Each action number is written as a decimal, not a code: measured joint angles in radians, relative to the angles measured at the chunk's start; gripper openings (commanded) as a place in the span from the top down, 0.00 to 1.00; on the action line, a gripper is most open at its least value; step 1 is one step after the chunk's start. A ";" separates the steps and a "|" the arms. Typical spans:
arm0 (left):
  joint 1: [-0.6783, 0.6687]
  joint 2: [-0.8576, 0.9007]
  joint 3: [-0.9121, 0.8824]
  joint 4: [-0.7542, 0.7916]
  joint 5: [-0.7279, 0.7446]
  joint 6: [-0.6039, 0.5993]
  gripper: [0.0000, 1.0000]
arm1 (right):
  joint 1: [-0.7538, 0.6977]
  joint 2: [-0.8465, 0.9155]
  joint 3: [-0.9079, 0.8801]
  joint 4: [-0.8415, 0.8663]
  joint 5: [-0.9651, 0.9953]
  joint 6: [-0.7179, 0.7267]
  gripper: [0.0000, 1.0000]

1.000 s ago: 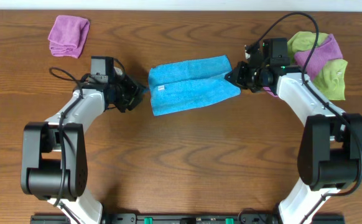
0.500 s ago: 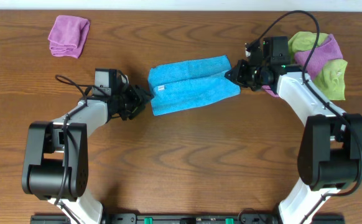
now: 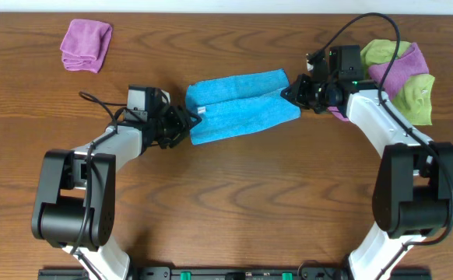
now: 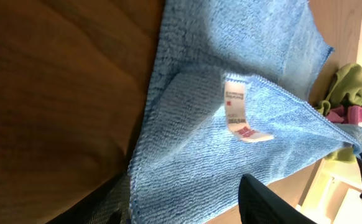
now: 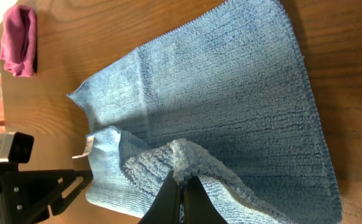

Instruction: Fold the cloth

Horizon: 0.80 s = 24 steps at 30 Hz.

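The blue cloth (image 3: 238,105) lies half-folded at mid table, a white tag (image 4: 237,115) near its left edge. My left gripper (image 3: 186,124) is open at the cloth's lower left corner. In the left wrist view the cloth's edge (image 4: 187,162) lies between its two fingers (image 4: 187,208). My right gripper (image 3: 287,95) is shut on a pinch of the cloth's right edge. In the right wrist view the fingers (image 5: 181,183) hold a raised bunch of the cloth (image 5: 231,93).
A folded pink cloth (image 3: 86,44) lies at the back left. A pile of green and purple cloths (image 3: 402,74) sits at the back right, behind my right arm. Bare wooden table (image 3: 234,194) stretches in front of the blue cloth.
My left gripper has moved right, from apart from the cloth to its lower left corner. The right gripper and the cloth have stayed in place.
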 measured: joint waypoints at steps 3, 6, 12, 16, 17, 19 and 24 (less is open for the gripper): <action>0.000 0.000 0.000 -0.005 0.006 0.000 0.42 | 0.000 0.000 0.000 0.000 -0.003 0.000 0.99; 0.000 0.000 0.000 -0.032 0.014 0.000 0.42 | 0.000 0.000 0.000 0.000 -0.003 0.000 0.99; 0.000 0.002 0.000 -0.072 0.021 -0.001 0.43 | 0.000 0.000 0.000 0.000 -0.003 0.000 0.99; 0.000 0.002 0.000 -0.047 0.021 -0.027 0.42 | 0.000 0.000 0.000 0.000 -0.003 0.000 0.98; 0.000 0.002 0.000 -0.031 0.021 -0.033 0.42 | 0.000 0.000 0.000 0.000 -0.003 0.000 0.98; 0.000 0.002 0.000 -0.009 0.022 -0.049 0.41 | 0.000 0.000 0.000 0.000 -0.003 0.000 0.98; 0.000 0.002 0.000 0.026 0.021 -0.069 0.40 | 0.000 0.000 0.000 0.000 -0.003 0.000 0.99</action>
